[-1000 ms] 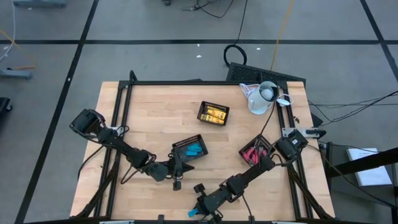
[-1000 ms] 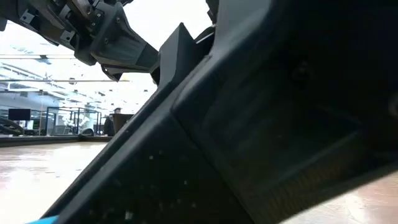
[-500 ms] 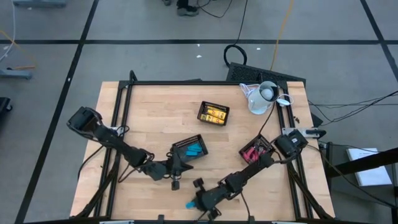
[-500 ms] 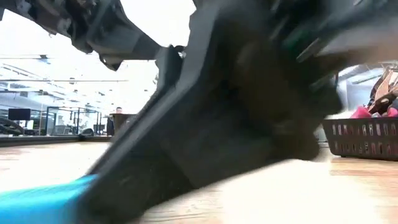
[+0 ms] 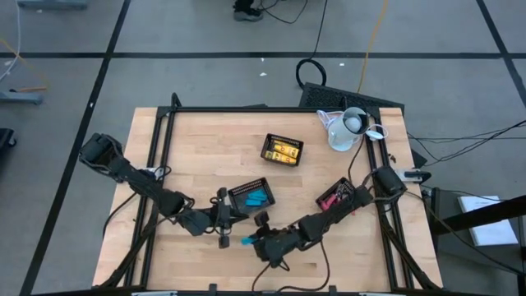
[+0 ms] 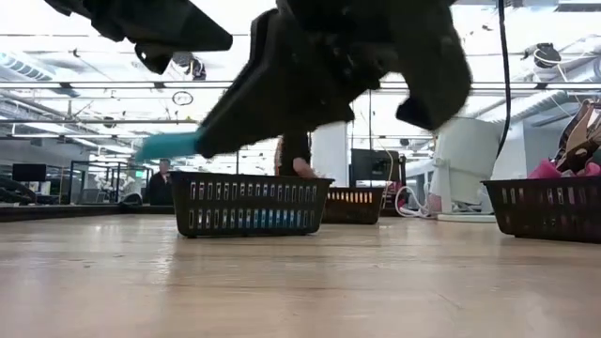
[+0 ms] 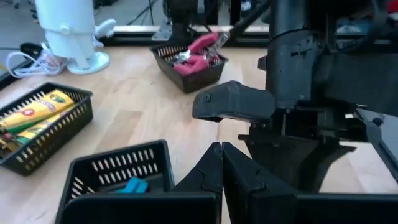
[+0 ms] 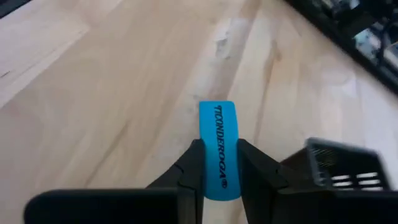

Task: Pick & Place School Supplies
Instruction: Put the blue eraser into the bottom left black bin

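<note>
Right hand (image 8: 219, 171) clamps a blue piece (image 8: 219, 149) beside the blue tray (image 5: 252, 196); left hand (image 7: 222, 165) is together; yellow tray (image 5: 282, 150) holds crayon boxes.

Right tool (image 5: 249, 242) swung away from the table's near edge toward the middle, lifted clear of the wood, carrying the blue piece (image 8: 219, 151) pinched between its fingers (image 8: 190, 163). Now hanging just short of the tray with blue pieces (image 5: 251, 196), close beside the left tool (image 5: 223, 239). Left arm drawn back slightly.
</note>
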Tool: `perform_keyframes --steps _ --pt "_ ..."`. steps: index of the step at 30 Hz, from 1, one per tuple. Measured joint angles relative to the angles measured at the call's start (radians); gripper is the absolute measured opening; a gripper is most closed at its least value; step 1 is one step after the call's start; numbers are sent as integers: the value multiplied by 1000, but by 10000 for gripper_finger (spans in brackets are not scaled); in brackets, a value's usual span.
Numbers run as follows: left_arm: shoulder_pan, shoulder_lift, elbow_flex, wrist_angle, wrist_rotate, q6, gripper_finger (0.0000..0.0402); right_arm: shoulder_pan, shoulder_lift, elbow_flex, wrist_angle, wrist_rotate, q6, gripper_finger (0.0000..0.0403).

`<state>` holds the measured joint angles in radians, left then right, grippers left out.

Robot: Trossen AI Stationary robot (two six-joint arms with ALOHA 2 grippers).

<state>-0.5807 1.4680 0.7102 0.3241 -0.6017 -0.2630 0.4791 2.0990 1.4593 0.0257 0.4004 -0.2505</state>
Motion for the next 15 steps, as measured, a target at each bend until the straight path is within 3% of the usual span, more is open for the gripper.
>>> perform_keyframes --steps 6,15 --pt "11 1 1 -22 8 8 1 -32 -45 0 -10 -1 -50 56" --pt "22 -43 0 -107 4 48 1 -179 -67 2 -87 -6 -102 56"
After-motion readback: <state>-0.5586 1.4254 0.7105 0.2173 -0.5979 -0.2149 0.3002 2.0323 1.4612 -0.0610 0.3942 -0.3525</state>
